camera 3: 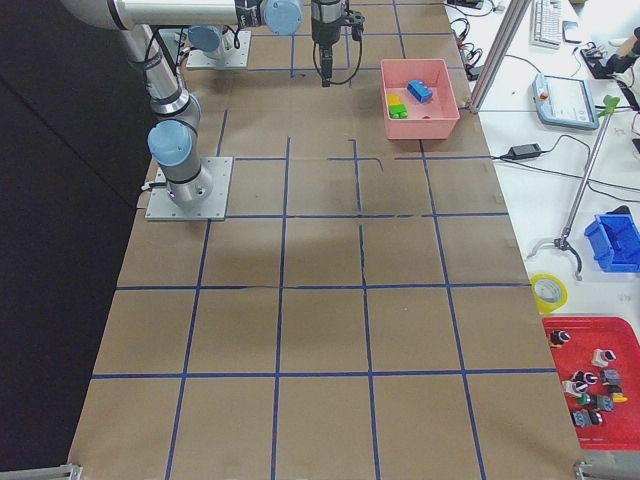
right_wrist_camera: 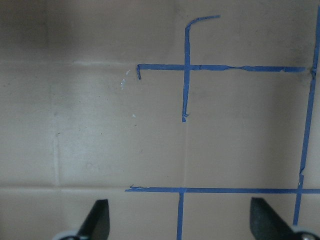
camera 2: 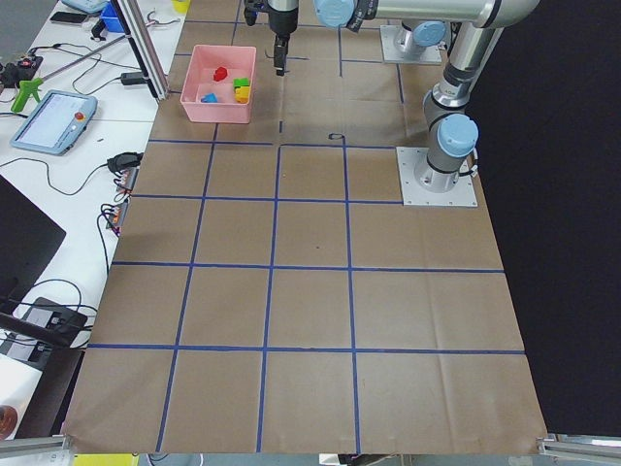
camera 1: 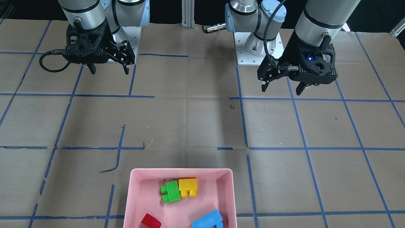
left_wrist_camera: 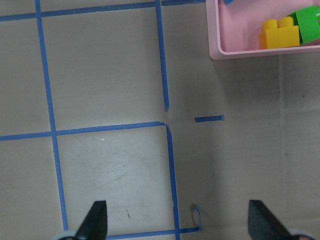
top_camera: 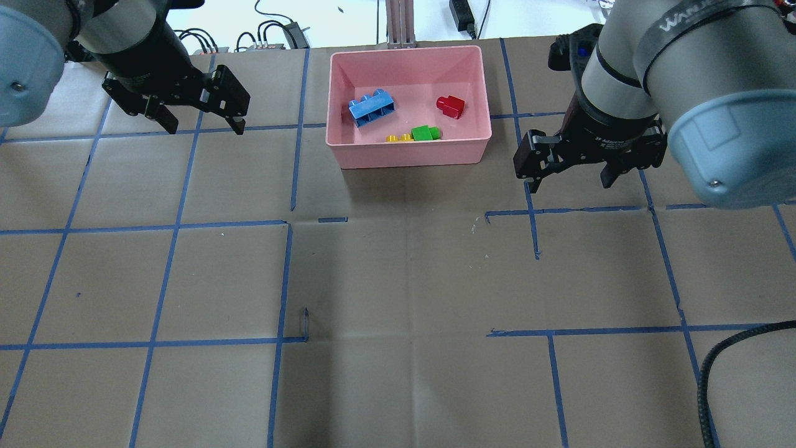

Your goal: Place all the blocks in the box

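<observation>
Sitting in 1 box: 4 blocks; L hand, R hand spread.

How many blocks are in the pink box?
4. The blue block lies toward the robot's left, the red block toward its right; the green block and yellow block touch, by the box wall nearest the robot. None seems hidden.
</observation>
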